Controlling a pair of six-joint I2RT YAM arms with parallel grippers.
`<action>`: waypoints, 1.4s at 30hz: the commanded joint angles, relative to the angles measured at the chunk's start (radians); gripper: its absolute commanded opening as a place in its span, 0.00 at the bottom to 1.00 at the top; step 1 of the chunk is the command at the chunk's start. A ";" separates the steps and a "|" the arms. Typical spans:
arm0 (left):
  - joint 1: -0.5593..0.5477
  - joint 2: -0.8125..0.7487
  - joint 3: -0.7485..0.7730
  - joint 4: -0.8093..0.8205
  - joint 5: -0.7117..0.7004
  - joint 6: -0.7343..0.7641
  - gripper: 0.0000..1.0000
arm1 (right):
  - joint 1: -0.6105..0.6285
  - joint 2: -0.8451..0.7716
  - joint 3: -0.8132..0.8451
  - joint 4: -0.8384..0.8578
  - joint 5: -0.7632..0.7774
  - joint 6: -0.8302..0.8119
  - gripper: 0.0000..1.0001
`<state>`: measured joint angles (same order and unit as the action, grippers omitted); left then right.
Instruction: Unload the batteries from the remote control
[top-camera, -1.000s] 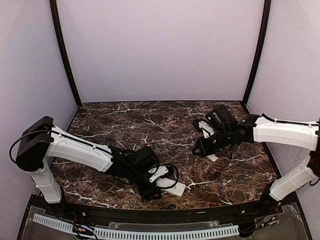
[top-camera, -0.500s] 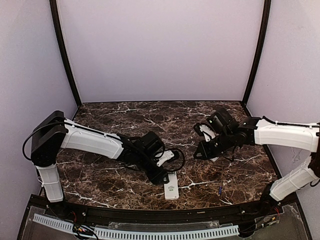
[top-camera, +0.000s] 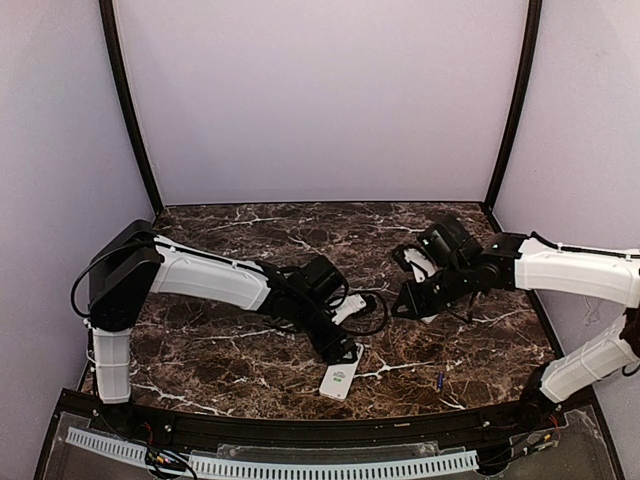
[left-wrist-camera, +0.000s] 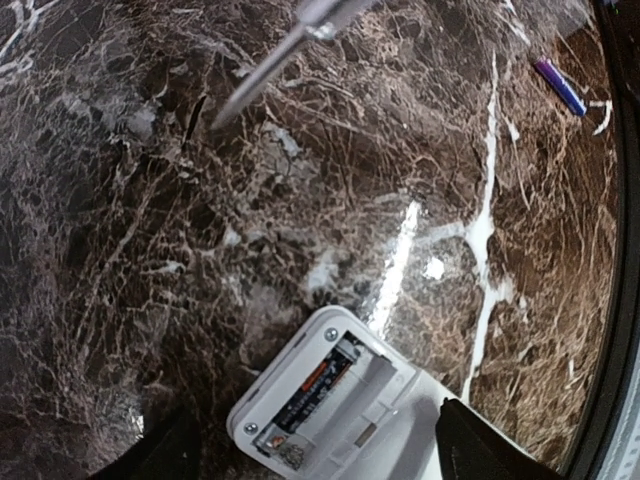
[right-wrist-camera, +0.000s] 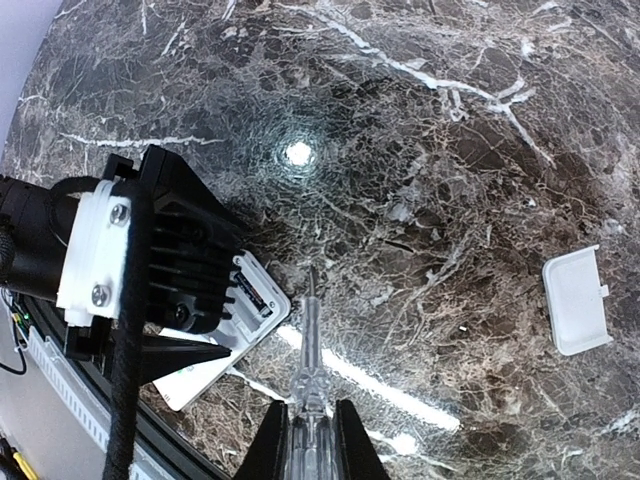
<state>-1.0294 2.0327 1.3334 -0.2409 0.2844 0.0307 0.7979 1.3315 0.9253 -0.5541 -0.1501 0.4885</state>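
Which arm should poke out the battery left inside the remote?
Right, probably. The right gripper is shut on a screwdriver whose tip points off to the side of the open compartment of the remote control, where one battery sits. The left gripper hangs open above it, holding no tool.

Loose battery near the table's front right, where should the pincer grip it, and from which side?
Grip the battery across its middle, coming straight down from above. It is a slim cylinder lying flat on the table, so only its long sides offer purchase, and bare marble surrounds it.
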 joint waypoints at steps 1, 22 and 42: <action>0.001 -0.102 -0.047 -0.055 -0.062 -0.062 0.93 | -0.007 -0.032 0.000 -0.027 0.025 0.026 0.00; -0.153 -0.407 -0.336 0.007 -0.489 -0.660 0.99 | -0.007 -0.019 0.067 -0.063 0.096 0.105 0.00; -0.319 -0.099 0.053 -0.438 -0.451 -0.768 0.99 | -0.007 -0.185 0.003 -0.076 0.116 0.201 0.00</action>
<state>-1.3445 1.8759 1.3235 -0.5331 -0.1753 -0.7193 0.7975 1.1820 0.9463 -0.6285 -0.0517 0.6621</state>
